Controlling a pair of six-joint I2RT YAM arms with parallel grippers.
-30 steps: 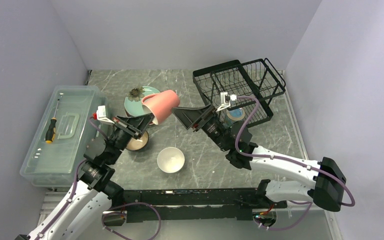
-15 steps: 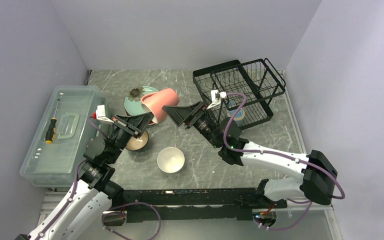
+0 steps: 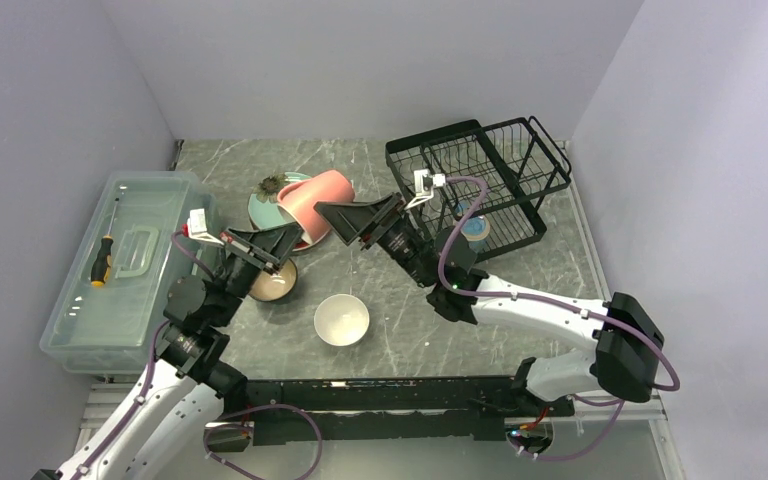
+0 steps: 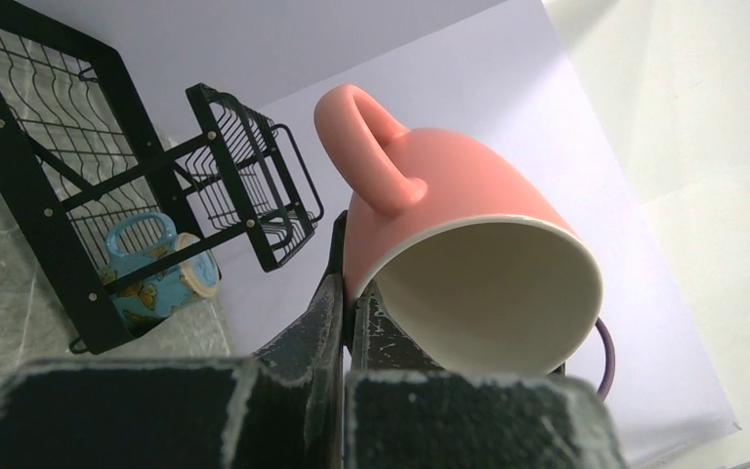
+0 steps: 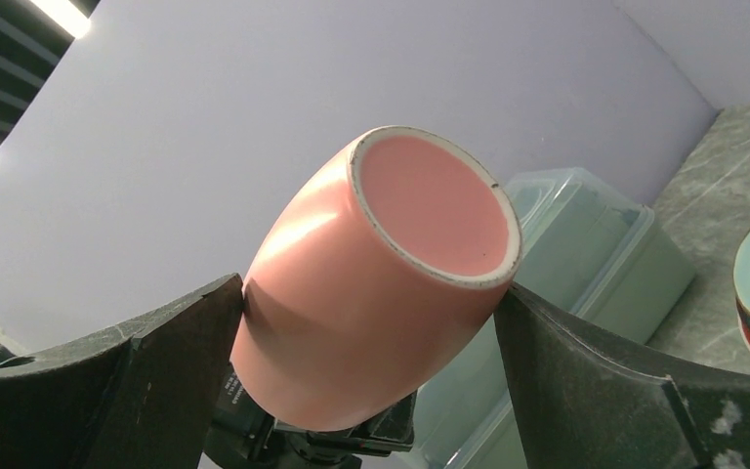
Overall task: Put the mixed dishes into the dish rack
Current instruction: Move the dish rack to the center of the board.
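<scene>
White bowl [image 3: 341, 319] sat nearest on the surface [image 3: 400, 310], with the brown bowl [image 3: 275, 283] just behind. Left claw [image 4: 350, 293] pinched the rim of the pink mug [image 3: 317, 203], which was held tilted in the air. Right claw [image 3: 340, 224] stood spread wide, straddling the mug's base. Mint-green plate [image 3: 263, 206] lay beyond. Dish rack [image 3: 480, 180] stood far right and held a blue mug [image 3: 474, 229].

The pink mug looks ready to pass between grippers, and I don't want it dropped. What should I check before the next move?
1. Left gripper shut on the pink mug at its rim: ok.
2. Right gripper open: ok.
3. Mug body between the right gripper's fingers: ok.
4. Mug handle clear of those fingers: cannot tell.
5. Dish rack has free space beside the blue mug: ok.
</scene>
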